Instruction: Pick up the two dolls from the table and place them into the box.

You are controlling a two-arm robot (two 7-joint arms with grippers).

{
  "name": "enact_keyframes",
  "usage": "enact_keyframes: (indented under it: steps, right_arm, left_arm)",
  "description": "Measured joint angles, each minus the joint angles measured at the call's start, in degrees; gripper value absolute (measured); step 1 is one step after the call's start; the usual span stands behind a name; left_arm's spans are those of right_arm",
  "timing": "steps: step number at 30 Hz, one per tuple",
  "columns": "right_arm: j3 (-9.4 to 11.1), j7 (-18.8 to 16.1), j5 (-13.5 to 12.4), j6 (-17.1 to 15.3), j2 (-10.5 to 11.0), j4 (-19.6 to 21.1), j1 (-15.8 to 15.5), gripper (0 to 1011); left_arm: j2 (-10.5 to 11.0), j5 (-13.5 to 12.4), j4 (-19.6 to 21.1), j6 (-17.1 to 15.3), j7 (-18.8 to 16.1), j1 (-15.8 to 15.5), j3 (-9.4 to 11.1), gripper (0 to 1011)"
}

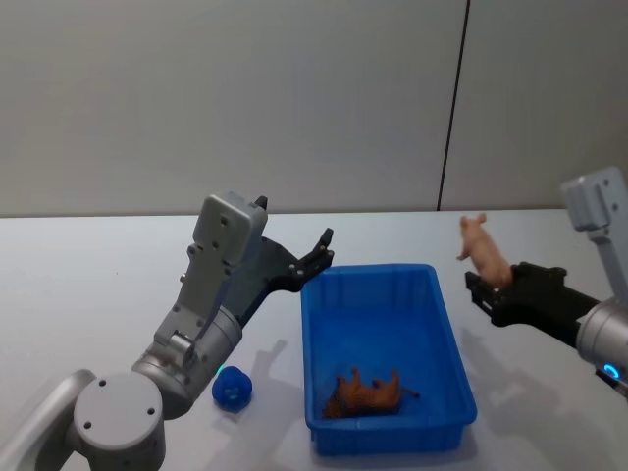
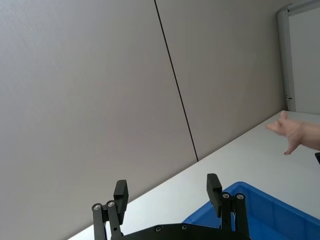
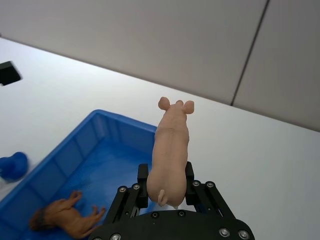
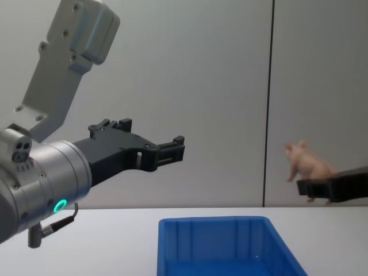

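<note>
Brown toy animal (image 1: pixel 368 393) on its side; grey wall panels (image 1: pixel 245 98), dark seam (image 1: pixel 453 108).

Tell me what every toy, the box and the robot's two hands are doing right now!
Pink pig toy: gripped, up in the air by the box's right side, not yet in it.
Right gripper: shut on the pig.
Left gripper: open, empty, raised near the box's far left corner.
Dark blue toy: sitting on the table, left of the box.
Brown animal toy: lying on its side inside the box.
Blue box: upright, open-topped.
</note>
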State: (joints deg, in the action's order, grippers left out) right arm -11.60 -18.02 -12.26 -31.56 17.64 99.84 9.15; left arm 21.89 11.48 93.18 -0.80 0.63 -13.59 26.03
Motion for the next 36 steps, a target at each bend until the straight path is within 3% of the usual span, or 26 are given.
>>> enact_keyframes:
  steps: [16,27,36]
  right_arm:
    - [-2.7,-8.9,0.9,-8.4,-1.4,-3.0,3.5,375]
    - [-4.0,-11.7,2.0,-11.2,-2.2,-5.0,4.9,718]
    - [-4.2,-12.2,1.9,-11.2,-2.2,-5.2,5.2,962]
  left_arm:
    - [0.0,0.0,0.0,0.0,0.0,0.0,0.0,1001]
    - [0.0,0.0,0.0,0.0,0.0,0.0,0.0,1001]
    - [0.0,0.0,0.0,0.0,0.0,0.0,0.0,1001]
